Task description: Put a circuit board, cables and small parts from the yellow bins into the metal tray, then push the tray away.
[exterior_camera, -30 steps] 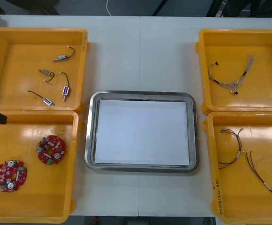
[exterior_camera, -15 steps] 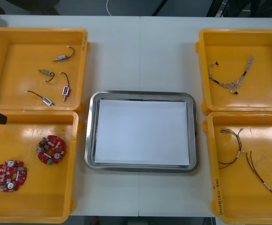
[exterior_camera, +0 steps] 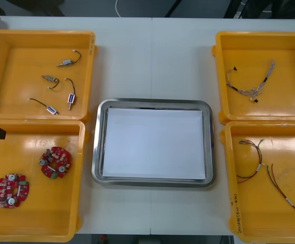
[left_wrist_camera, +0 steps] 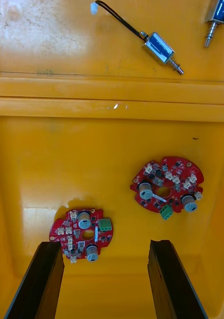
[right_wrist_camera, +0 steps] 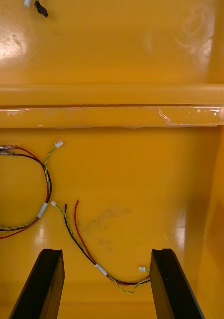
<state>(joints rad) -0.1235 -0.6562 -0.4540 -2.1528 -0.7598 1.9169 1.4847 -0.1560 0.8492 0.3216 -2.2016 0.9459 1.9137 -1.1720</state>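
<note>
Left gripper (left_wrist_camera: 107,244) has shifted slightly toward the near table edge, fingers spread, lining up on the nearer round red circuit board (left_wrist_camera: 82,234) at its fingertips (second board (left_wrist_camera: 167,187) lies farther ahead). Right gripper (right_wrist_camera: 106,251) parked, spread over a red and yellow cable (right_wrist_camera: 101,269). Metal tray (exterior_camera: 152,102) is bare, so the first pick is pending.

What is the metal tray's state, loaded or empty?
Empty. The metal tray has a bare white inside; the circuit boards lie in their yellow bin, with the open left tool over it.
</note>
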